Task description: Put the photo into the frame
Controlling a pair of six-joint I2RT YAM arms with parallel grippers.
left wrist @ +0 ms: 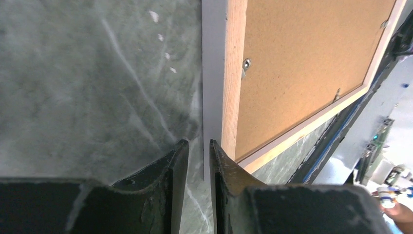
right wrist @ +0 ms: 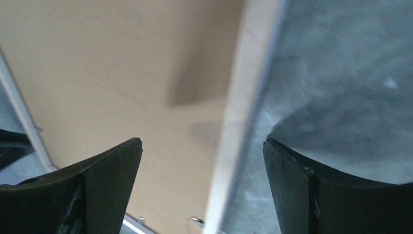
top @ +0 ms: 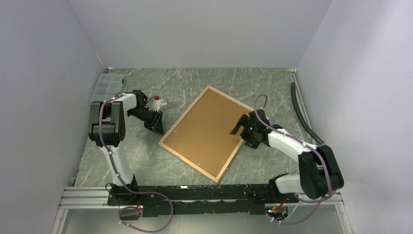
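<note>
A: Right gripper point(right wrist: 202, 146) spread wide, empty, hovers over one rim of the frame point(top: 188, 161). Left gripper point(left wrist: 195, 146) nearly closed, grips nothing, beside the opposite rim.

B: Frame's position?

A: Face down mid-table, between the arms. Backing panel point(top: 207, 129) seated, small clip point(left wrist: 247, 63) at its edge.

B: Photo?

A: Not visible. Perhaps beneath the panel, cannot tell. If so, little remains.

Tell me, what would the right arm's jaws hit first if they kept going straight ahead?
Probably the frame, its light rim centred between the right gripper's open jaws, with the brown backing panel on one side and the table on the other. Depth is unclear.
</note>
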